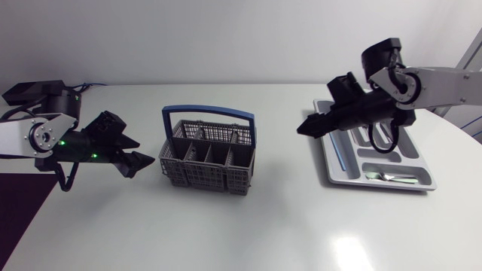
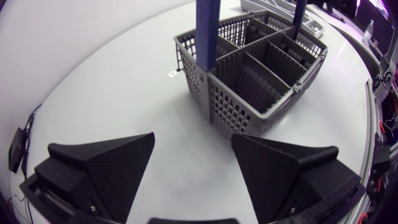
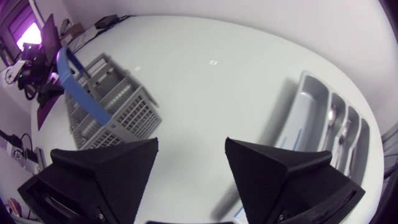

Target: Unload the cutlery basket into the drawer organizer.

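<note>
The grey cutlery basket (image 1: 207, 158) with a blue handle (image 1: 208, 113) stands mid-table; I cannot tell what its compartments hold. My left gripper (image 1: 143, 154) hangs open just left of it. In the left wrist view the basket (image 2: 249, 74) is a short way ahead of the open left gripper (image 2: 193, 140), which holds nothing. The grey drawer organizer (image 1: 331, 162) lies at the right with some cutlery (image 1: 384, 177) in its front compartment. My right gripper (image 1: 303, 128) hovers open over the table at the organizer's left edge. The right wrist view shows the gripper (image 3: 191, 143) empty between basket (image 3: 112, 106) and organizer (image 3: 308, 93).
White table surface (image 1: 241, 226) stretches in front of the basket and organizer. Cutlery pieces (image 3: 334, 117) lie in the organizer's long compartments. A black cable loop (image 1: 384, 139) hangs from my right arm over the organizer.
</note>
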`<action>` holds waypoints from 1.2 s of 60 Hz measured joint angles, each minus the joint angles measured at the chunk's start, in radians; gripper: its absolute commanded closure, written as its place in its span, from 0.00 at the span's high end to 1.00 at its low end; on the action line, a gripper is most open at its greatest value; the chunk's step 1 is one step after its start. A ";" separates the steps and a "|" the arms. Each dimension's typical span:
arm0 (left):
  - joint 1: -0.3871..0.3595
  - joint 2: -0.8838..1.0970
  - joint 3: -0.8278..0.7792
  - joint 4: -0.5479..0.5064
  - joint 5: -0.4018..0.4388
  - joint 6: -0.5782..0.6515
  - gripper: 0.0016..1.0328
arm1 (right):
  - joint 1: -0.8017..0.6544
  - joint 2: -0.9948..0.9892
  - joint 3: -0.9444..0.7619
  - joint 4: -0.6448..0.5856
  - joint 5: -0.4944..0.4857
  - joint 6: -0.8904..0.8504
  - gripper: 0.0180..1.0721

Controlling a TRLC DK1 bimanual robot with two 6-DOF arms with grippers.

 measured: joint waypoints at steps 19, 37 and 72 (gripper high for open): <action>-0.114 0.015 0.006 0.003 0.000 -0.001 0.84 | 0.126 0.027 -0.055 0.034 -0.001 0.000 0.76; -0.204 0.020 0.016 0.003 -0.005 -0.015 0.84 | 0.138 0.093 -0.053 0.038 0.041 0.001 0.76; -0.243 0.071 0.072 0.003 -0.076 -0.037 0.84 | 0.192 0.109 -0.042 0.045 0.114 0.008 0.76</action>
